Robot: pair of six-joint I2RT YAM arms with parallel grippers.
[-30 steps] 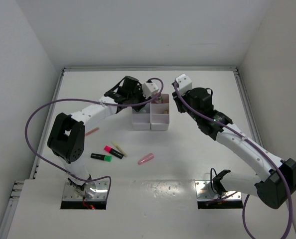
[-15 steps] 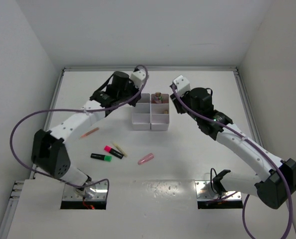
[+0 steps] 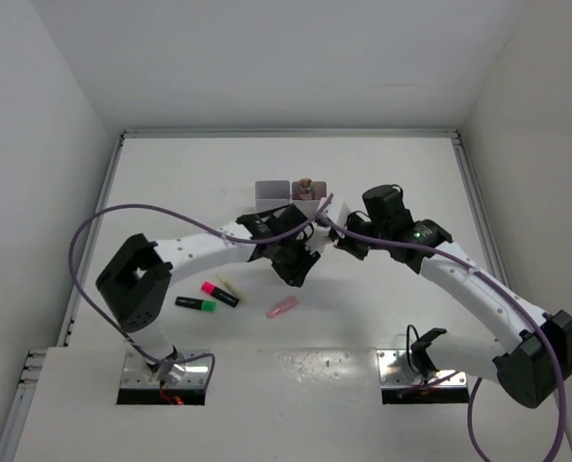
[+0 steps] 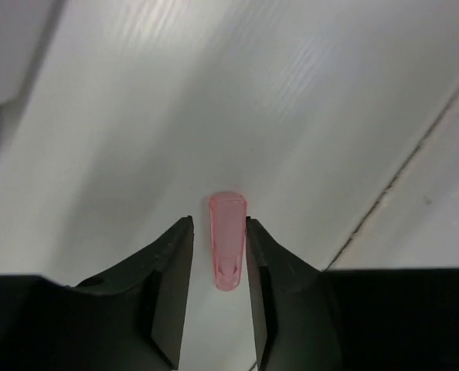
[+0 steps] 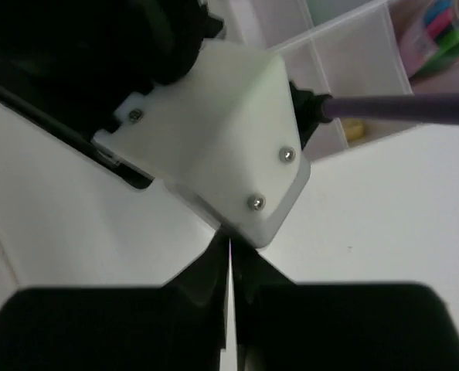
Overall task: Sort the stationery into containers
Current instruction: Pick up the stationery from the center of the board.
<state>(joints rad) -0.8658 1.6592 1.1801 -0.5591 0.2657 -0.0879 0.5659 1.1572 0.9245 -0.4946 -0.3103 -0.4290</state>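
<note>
A translucent pink piece [image 3: 282, 307] lies on the table in front of the tray. In the left wrist view it [image 4: 227, 247] lies between the tips of my open left gripper [image 4: 218, 224], which hovers above it [image 3: 300, 271] without gripping it. My right gripper [image 3: 337, 239] is shut and empty [image 5: 229, 247], close beside the left wrist. The white organiser tray [image 3: 272, 191] is mostly hidden under both arms. One back compartment holds colourful items [image 3: 305, 185]. The tray also shows in the right wrist view [image 5: 345, 62].
A pink highlighter [image 3: 220, 294], a green highlighter [image 3: 195, 304] and a thin tan stick [image 3: 230, 287] lie at the front left. The left arm's white camera housing [image 5: 222, 147] fills the middle of the right wrist view. Walls enclose the table.
My left arm swung from over the tray to its front and now hangs over the pink piece. My right gripper moved down and toward the front, close to the left wrist.
</note>
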